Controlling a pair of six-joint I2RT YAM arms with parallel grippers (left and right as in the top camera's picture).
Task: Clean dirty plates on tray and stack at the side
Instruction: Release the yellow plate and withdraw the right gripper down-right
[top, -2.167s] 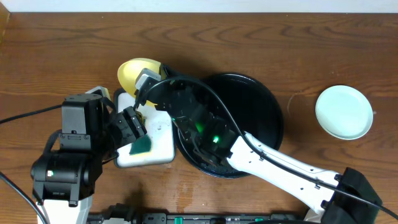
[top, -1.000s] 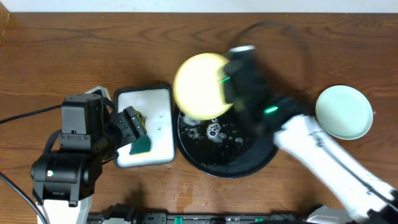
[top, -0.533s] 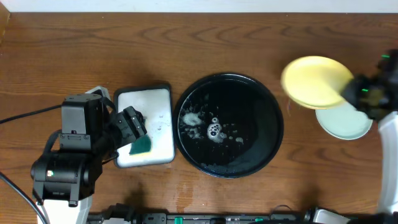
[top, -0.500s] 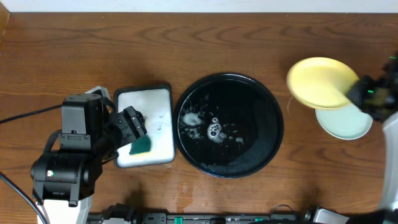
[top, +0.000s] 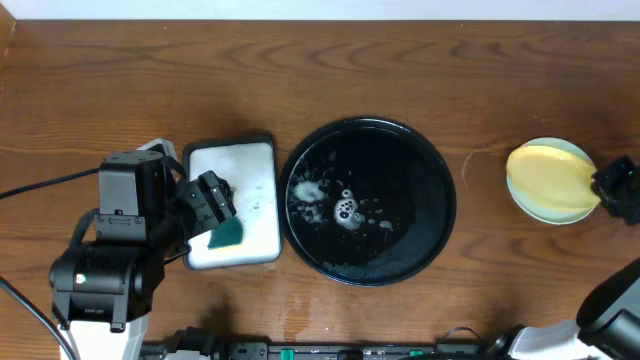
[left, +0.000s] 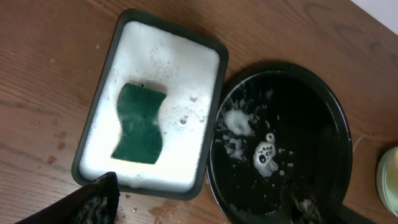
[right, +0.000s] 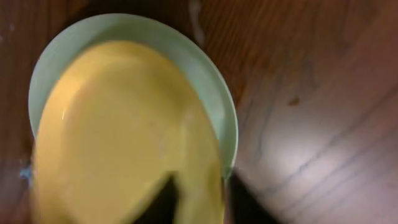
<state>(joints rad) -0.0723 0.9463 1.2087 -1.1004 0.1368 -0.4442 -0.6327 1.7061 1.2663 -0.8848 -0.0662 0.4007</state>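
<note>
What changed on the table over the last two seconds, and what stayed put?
The right claw carried the yellow plate from the left edge of the black tray, across it to the right side, where the plate is now tilted over the mint plate. Whether the claw has fully let go cannot be told. The left claw, sponge, white tray and mint plate stayed where they were.

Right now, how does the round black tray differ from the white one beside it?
The black tray is round and glossy; the white tray is rectangular with a dark rim. The black tray is clearly wider. The white tray holds thick foam and a green sponge; the black tray has only scattered suds. Both have raised rims and sit on the wooden table.
</note>
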